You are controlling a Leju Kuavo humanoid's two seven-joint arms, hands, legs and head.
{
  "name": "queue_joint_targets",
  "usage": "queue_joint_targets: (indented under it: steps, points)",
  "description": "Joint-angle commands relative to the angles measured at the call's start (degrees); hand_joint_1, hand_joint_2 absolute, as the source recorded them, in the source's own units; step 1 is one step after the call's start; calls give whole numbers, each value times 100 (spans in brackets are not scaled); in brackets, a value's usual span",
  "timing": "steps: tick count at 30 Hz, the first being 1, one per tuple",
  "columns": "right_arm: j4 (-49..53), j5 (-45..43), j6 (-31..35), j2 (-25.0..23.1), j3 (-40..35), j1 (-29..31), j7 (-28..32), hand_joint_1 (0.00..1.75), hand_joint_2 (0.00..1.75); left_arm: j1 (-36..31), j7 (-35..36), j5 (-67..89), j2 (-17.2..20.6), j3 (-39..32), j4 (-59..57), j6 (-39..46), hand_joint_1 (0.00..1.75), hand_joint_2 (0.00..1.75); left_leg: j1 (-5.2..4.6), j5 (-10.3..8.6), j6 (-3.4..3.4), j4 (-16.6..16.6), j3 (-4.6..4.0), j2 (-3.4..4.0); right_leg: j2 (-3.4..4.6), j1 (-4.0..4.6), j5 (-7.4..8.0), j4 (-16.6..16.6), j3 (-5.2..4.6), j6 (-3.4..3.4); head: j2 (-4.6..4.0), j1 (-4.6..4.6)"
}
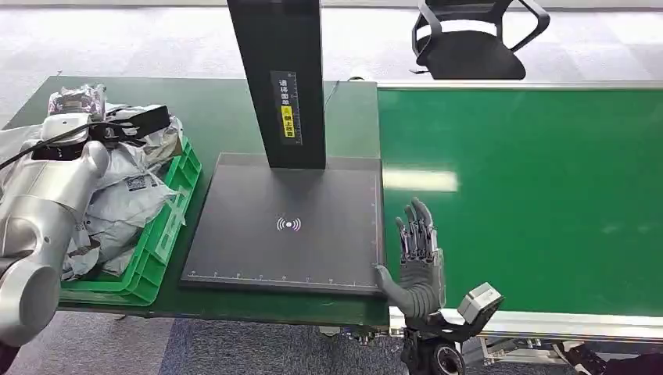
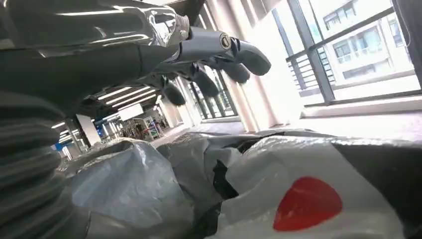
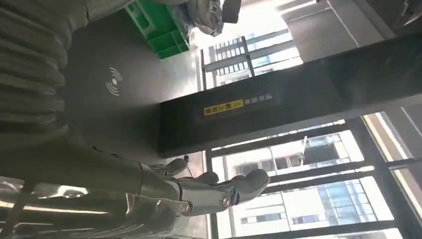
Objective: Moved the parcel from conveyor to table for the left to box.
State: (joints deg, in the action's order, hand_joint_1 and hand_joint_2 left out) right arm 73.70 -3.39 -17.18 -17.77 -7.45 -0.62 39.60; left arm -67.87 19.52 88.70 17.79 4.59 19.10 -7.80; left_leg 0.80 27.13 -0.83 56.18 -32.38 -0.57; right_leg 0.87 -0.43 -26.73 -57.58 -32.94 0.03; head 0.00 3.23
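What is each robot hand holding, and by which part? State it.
Nothing is held. The right robot hand is open beside the black scanner pad. The left robot hand hovers, fingers spread, over the grey parcels in the green crate.

Daylight is flooding in through the windows [image 2: 348, 55], blowing out both wrist views; ceiling light is glaring off the conveyor [image 1: 421, 180].

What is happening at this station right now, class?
A humanoid robot stands at a green table beside a green conveyor that carries no parcel in the stretch shown. Its right hand is open, fingers up, at the edge of the dark scanner pad, which is bare. Its left hand hovers with fingers spread above the grey parcels piled in the green crate, holding nothing.
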Motion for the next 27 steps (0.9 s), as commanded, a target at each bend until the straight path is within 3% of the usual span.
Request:
queue_joint_targets:
  steps: [1,18,19,20,27]
  points:
    - [-326,2,-5,77,85,180,-10,0,175,-246,19,125,-29,47,-368,-8,0,175,3,1,3,-1,4,2,-7,5,0,6,7,1,0,0]
    - [-350,4,8,86,91,212,-15,0,175,-269,8,117,-50,-10,-361,35,0,175,4,1,4,0,3,0,-10,6,0,5,8,0,0,0]
    - [-401,3,11,69,103,200,-50,0,175,14,-201,-132,-63,-301,14,1488,0,175,5,1,5,-1,7,0,-13,7,0,7,12,1,0,0]
    - [-398,6,28,47,106,157,-48,0,175,32,-304,-100,-61,-350,27,1981,0,175,4,1,4,-1,5,1,-9,6,0,7,9,1,0,0]
    - [-297,22,32,15,97,121,-62,0,175,-154,-433,-48,-133,-434,102,2167,0,175,3,1,5,-1,5,-2,-13,4,-2,5,9,0,0,-2]
